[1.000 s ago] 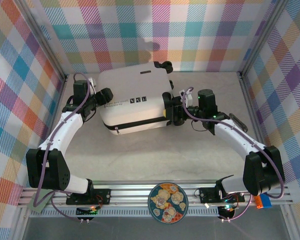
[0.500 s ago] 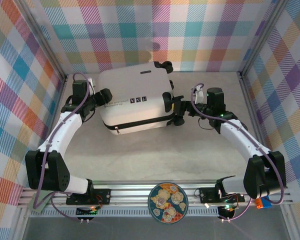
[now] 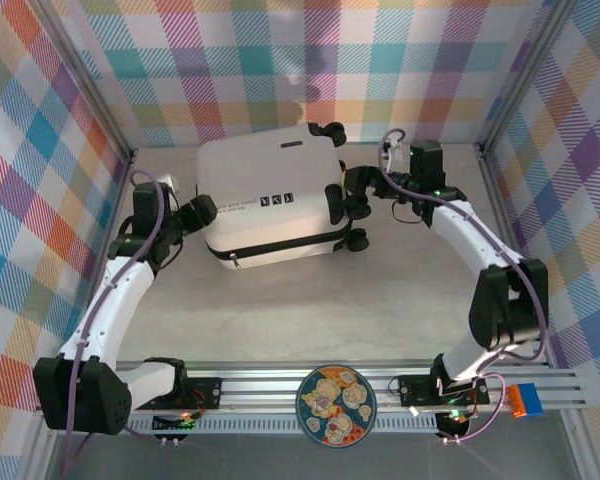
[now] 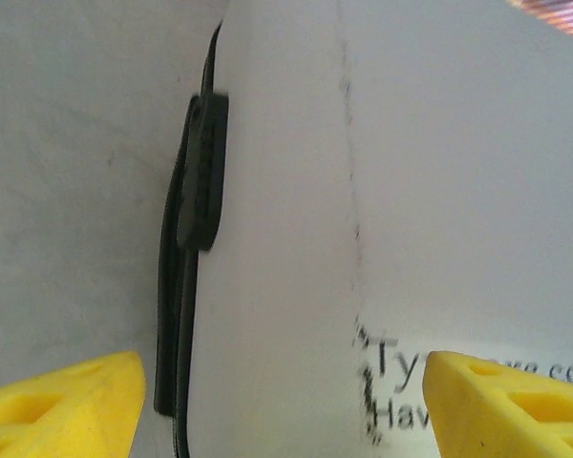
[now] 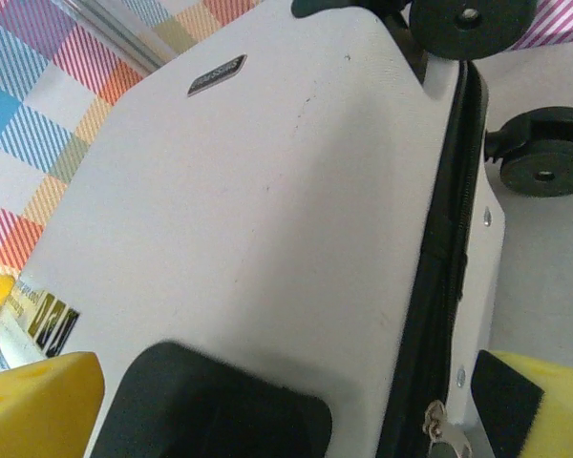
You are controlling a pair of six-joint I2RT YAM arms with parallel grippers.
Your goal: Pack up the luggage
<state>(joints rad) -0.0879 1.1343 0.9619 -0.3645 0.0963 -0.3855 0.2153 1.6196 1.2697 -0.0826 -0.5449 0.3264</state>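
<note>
The left jaws stand released, yellow pads well apart and nothing held. From the left wrist, one pad hangs over the bare counter and the other over the white shell, so the luggage edge with its black tab runs up between them. From above they sit right at the luggage's left end; I cannot tell whether they touch it.

The right jaws are spread wide as well, gripping nothing. They sit just beside the wheels at the right end and face back along the shell, with the zipper band running away in front of them.

The luggage lies flat and shut on the counter near the back wall, lid up. Its long axis runs left to right between the two arms, slightly skewed, wheels to the right.

So each arm has an end: left the tab end, right the wheel end. Neither is clearly nearer. I'd judge that any next move works along that axis, squeezing or steadying from both ends, or working the zipper on the right arm's side.
</note>
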